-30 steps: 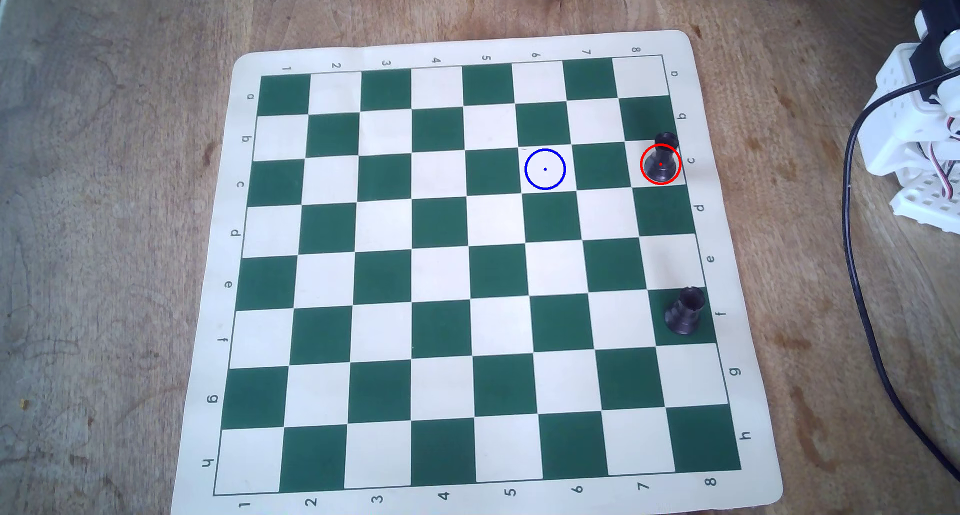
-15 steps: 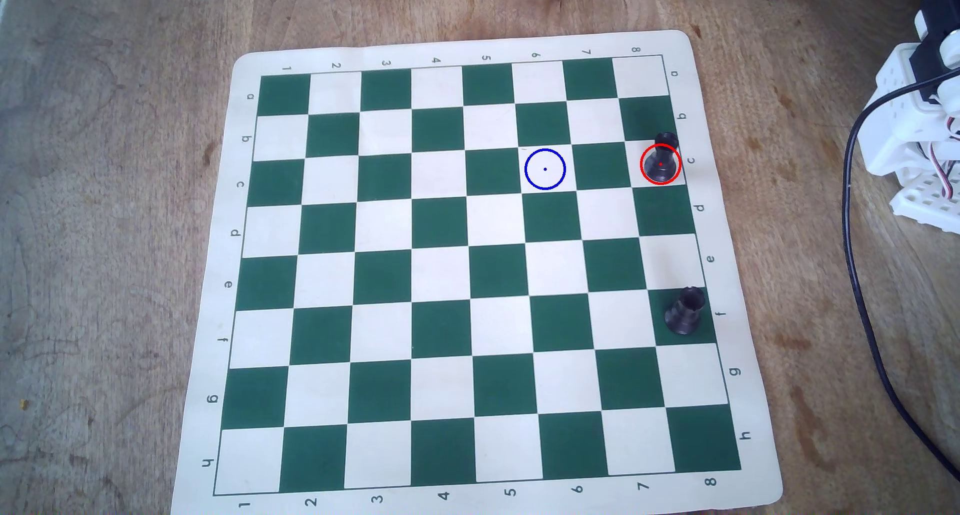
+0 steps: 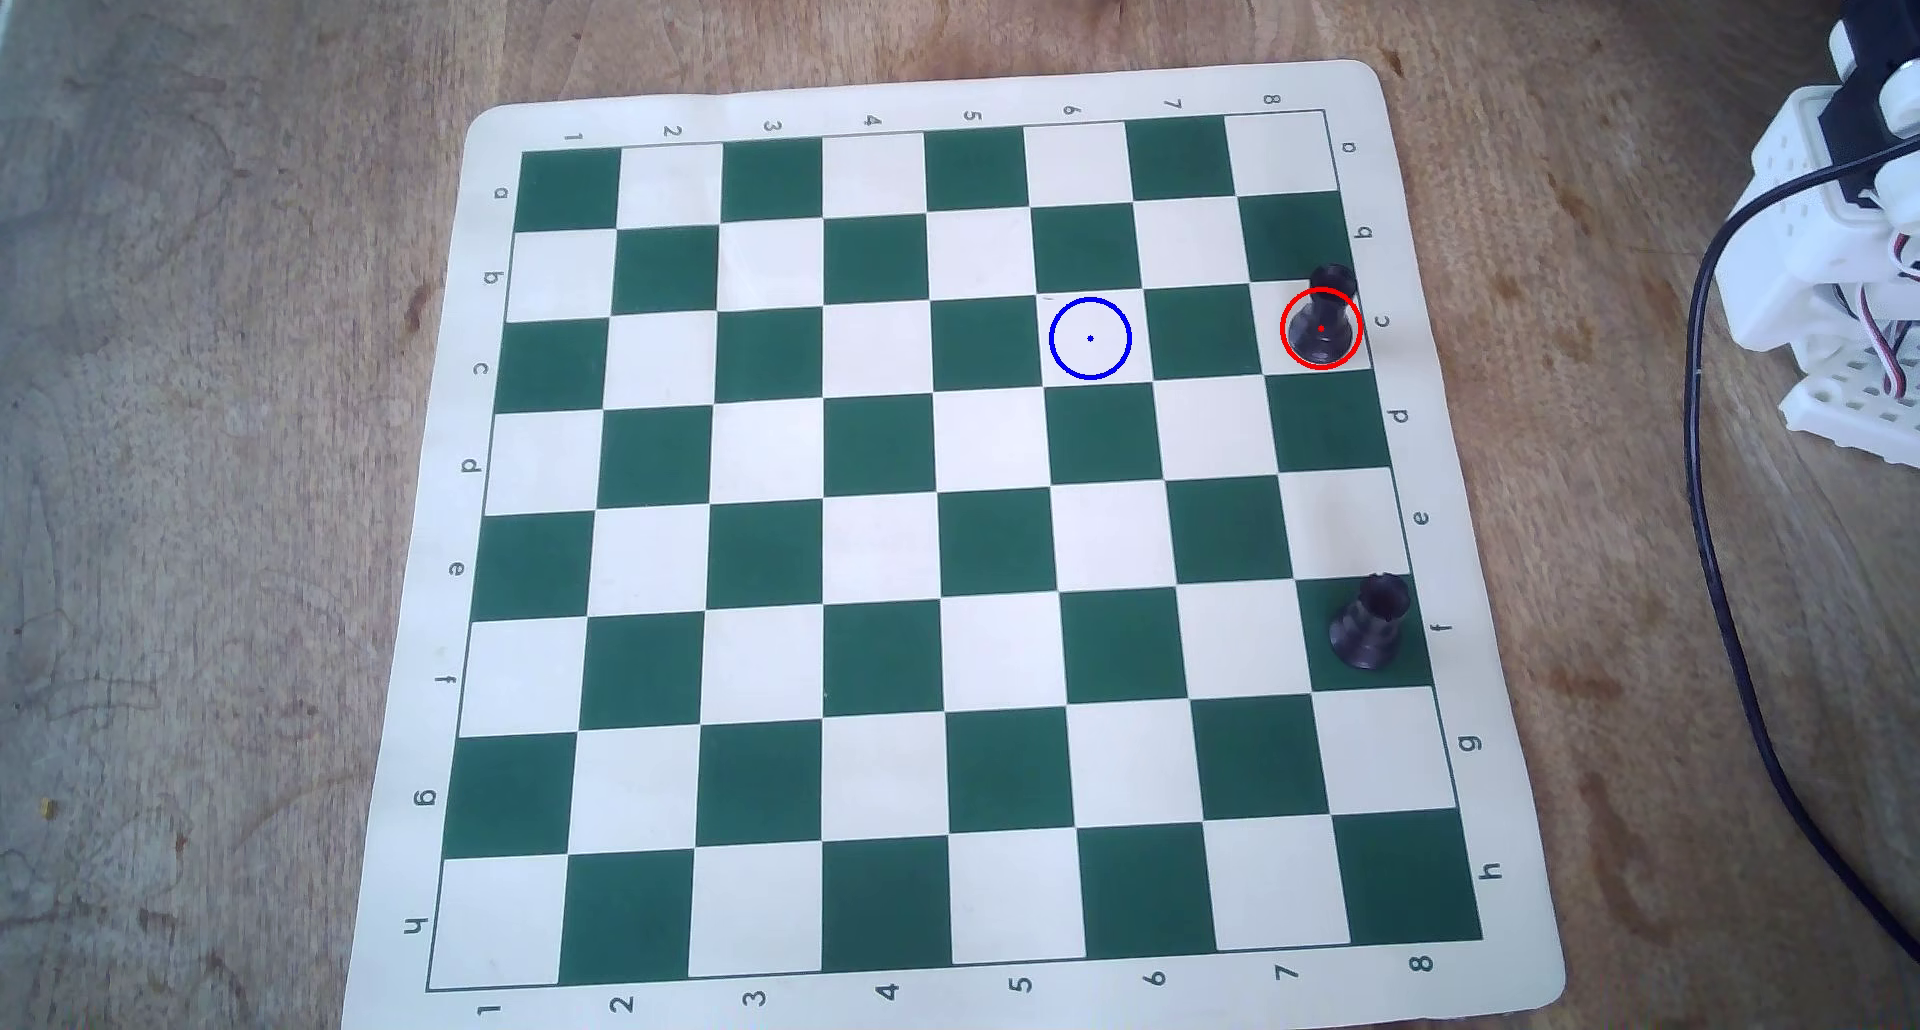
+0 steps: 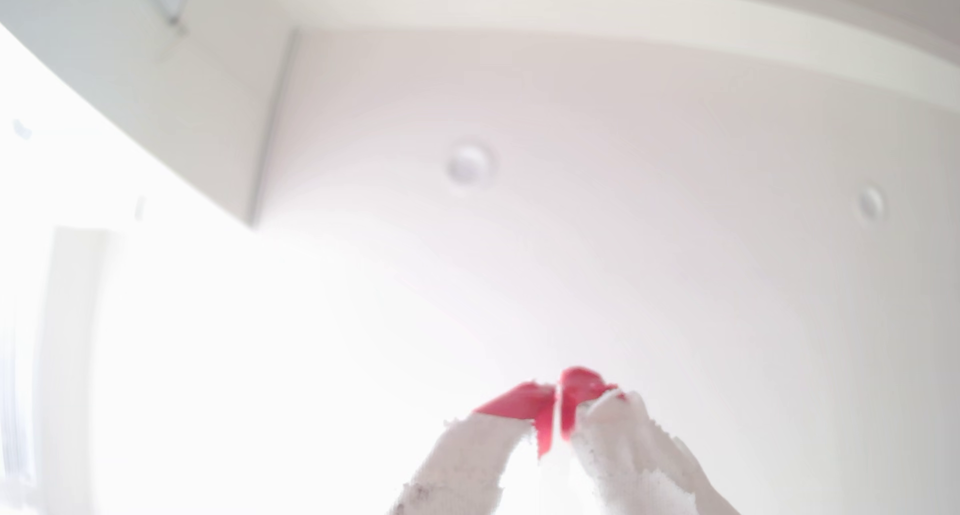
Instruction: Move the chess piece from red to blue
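Overhead view: chess piece (image 3: 1322,326) is standing upright inside red (image 3: 1284,316); judged light, rigid, smooth, best pinched at its waist. Pincer (image 4: 558,390) is pointing ceilingward, tips together, empty.

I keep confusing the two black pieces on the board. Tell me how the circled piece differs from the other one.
The chess piece stands inside the red circle on a light square in row c; the other black piece is unmarked on a green square in row f. The chess piece has a narrow waist; the other black piece has a wider, cone-shaped body. Both are black, upright and in column 8.
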You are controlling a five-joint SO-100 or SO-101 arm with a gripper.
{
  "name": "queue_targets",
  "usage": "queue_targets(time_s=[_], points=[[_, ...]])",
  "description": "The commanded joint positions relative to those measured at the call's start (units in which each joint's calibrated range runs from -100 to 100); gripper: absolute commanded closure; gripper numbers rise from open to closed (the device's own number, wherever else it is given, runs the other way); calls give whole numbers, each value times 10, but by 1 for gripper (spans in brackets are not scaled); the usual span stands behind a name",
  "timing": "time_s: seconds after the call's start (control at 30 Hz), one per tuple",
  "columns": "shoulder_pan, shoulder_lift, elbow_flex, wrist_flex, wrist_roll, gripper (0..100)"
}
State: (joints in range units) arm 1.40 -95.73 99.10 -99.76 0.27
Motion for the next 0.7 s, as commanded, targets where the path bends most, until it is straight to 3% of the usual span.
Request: queue_targets(time_s=[0.0,0.27,0.43,0.67], points=[[-4,0,9,0,2,100],[-3,0,9,30,2,100],[-3,-1,9,130,34,80],[0,-1,9,305,37,61]])
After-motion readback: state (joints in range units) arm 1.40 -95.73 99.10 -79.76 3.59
